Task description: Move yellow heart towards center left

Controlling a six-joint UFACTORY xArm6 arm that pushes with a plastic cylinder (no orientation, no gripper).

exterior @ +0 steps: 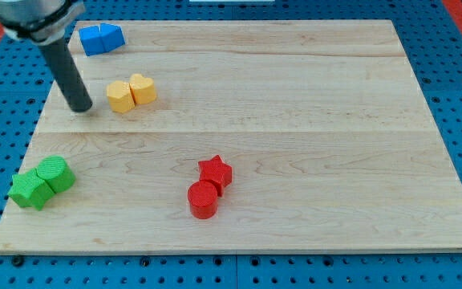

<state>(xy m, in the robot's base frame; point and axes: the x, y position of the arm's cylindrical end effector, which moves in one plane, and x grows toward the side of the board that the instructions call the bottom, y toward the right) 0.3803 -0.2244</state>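
The yellow heart [143, 88] lies in the upper left part of the wooden board [295, 120], touching a yellow hexagon block [119, 96] on its left. My tip [81, 107] rests on the board just left of the yellow hexagon, a small gap apart, slightly lower than it in the view. The dark rod rises up and to the left from the tip to the arm at the view's top left corner.
Two blue blocks [101, 38] sit together at the top left edge. A green cylinder [55, 173] and a green star [30, 191] touch at the bottom left. A red star [216, 172] and a red cylinder [203, 200] touch at bottom centre.
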